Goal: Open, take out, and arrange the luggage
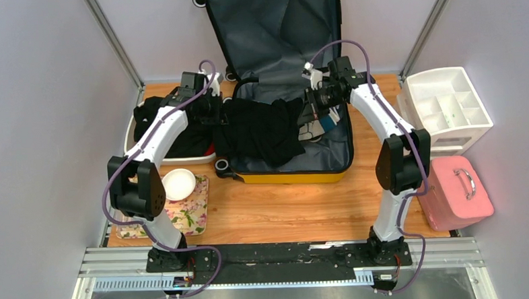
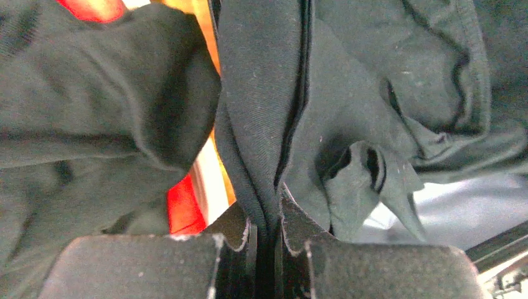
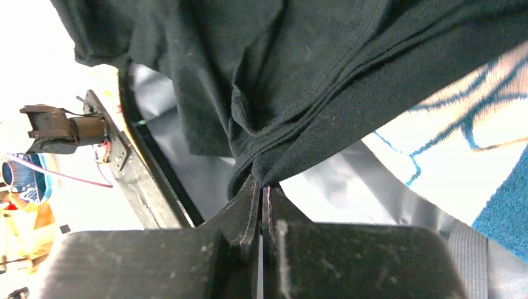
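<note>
The left claw [image 2: 264,219] is pressed together on a fold of the black cloth [image 2: 261,112]. It hangs over the left edge of the luggage [image 1: 329,157], just where that edge meets a white tub [image 1: 181,158]. The tub sits at the back left of the bench [image 1: 305,208] and has dark clothes in it. Nearer the front left corner, a white bowl [image 1: 178,183] sits on a flowery mat [image 1: 194,216].

The luggage lies open at the back middle of the bench, between the two claws. Its lid stands up against the back wall, showing grey lining. Its yellow shell shows along the near side. The black cloth is heaped in the bottom half and reaches from one claw to the other.

The right claw [image 3: 261,192] is inside the luggage near its right edge. It is shut tight, pinching another fold of the black cloth. A blue and white cloth [image 3: 473,137] lies just beside it.

At the back right corner sits a white tray with boxes [image 1: 448,104]. A pink case [image 1: 452,195] sits in front of it.
</note>
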{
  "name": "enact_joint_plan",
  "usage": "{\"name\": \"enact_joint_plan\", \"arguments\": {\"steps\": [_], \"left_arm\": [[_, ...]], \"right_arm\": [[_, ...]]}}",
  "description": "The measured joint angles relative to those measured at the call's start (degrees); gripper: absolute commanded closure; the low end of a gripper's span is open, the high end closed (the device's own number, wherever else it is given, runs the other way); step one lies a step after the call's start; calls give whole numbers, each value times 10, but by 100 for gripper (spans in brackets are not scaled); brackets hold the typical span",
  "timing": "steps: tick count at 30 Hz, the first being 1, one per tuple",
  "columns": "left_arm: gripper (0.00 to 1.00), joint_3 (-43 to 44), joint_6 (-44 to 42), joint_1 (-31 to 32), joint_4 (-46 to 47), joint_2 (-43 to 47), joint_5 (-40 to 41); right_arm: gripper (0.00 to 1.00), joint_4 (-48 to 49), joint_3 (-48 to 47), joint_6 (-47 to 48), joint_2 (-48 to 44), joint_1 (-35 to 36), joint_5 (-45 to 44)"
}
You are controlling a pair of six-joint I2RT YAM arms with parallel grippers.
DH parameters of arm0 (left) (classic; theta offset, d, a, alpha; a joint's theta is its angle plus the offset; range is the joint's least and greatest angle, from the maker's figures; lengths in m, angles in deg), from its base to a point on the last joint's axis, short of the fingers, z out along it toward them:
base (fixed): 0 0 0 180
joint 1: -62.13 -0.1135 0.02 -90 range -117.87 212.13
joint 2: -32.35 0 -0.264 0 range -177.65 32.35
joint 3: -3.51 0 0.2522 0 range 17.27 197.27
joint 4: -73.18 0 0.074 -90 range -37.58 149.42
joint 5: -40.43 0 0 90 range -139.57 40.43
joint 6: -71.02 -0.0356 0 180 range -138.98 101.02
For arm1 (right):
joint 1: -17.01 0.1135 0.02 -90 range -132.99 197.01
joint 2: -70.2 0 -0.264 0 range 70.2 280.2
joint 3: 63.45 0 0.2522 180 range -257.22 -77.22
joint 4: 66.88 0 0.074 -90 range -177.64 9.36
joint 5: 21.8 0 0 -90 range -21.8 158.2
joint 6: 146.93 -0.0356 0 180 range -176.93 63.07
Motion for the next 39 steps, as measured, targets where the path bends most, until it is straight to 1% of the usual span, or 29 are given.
{"name": "enact_joint_plan", "arguments": {"steps": [3, 7, 13, 18, 19, 24, 30, 33, 37, 38, 39], "left_arm": [[100, 16, -27, -3, 2, 10, 12], [100, 66, -46, -24, 0, 14, 24], [100, 104, -61, -102, 8, 26, 16], [100, 113, -75, -167, 9, 28, 16], [100, 113, -78, -171, 9, 28, 15], [100, 113, -96, -245, 12, 28, 11], [100, 113, -127, -322, 30, 20, 13], [100, 111, -141, -348, 50, 8, 9], [100, 83, -153, -368, 96, -8, -5], [98, 77, -155, -370, 104, -15, -8], [94, 73, -156, -372, 111, -23, -10]], "right_arm": [[100, 11, -20, -5, -23, 11, 15], [100, 40, -30, -29, -44, 31, 33], [100, 87, -64, -71, -44, 73, 41], [100, 149, -120, -112, -26, 122, 39], [100, 169, -143, -124, -11, 134, 38], [100, 221, -195, -157, 49, 188, 26], [100, 256, -260, -177, 154, 242, 2], [100, 264, -295, -184, 207, 261, -16], [100, 280, -315, -191, 248, 271, -42], [100, 283, -316, -192, 254, 271, -50], [100, 284, -316, -193, 258, 271, -57]]}}
